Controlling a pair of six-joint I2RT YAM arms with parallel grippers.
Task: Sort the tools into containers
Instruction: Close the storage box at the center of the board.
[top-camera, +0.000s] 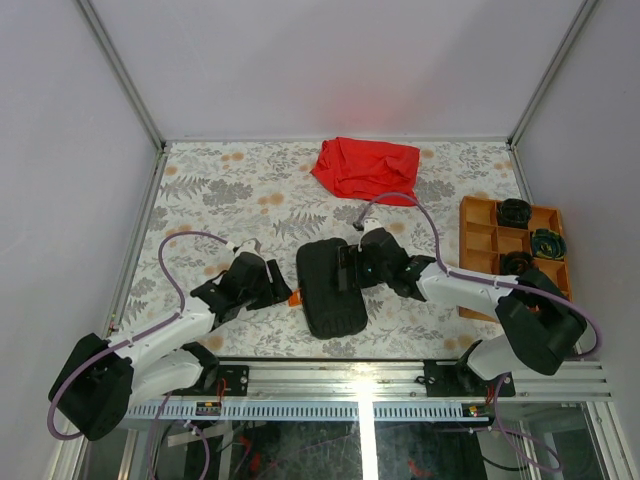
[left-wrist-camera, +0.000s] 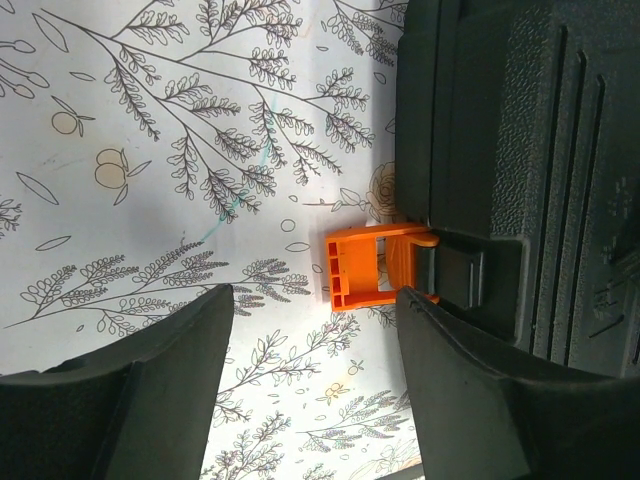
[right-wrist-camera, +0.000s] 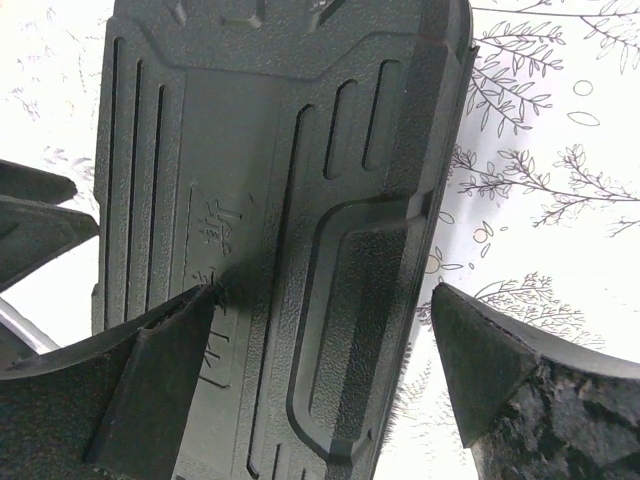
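The black case (top-camera: 328, 305) lies closed in the middle of the table, its ribbed lid (right-wrist-camera: 280, 170) filling the right wrist view. Its orange latch (left-wrist-camera: 362, 266) sticks out from the case's left side (left-wrist-camera: 520, 150). My left gripper (top-camera: 283, 293) is open just short of the latch (top-camera: 295, 297), which sits ahead of the fingertips (left-wrist-camera: 215, 330), the right one almost touching it. My right gripper (top-camera: 346, 270) stands open over the case, one finger (right-wrist-camera: 150, 350) above the lid and the other (right-wrist-camera: 490, 370) past its edge over the table. The orange tray (top-camera: 478, 238) is at the right. No tools are in view.
A crumpled red cloth (top-camera: 365, 168) lies at the back centre. Three of the tray's compartments hold dark round items (top-camera: 515, 212). The floral tablecloth (top-camera: 220, 195) covers the table, with white walls on three sides and the arm rail along the near edge.
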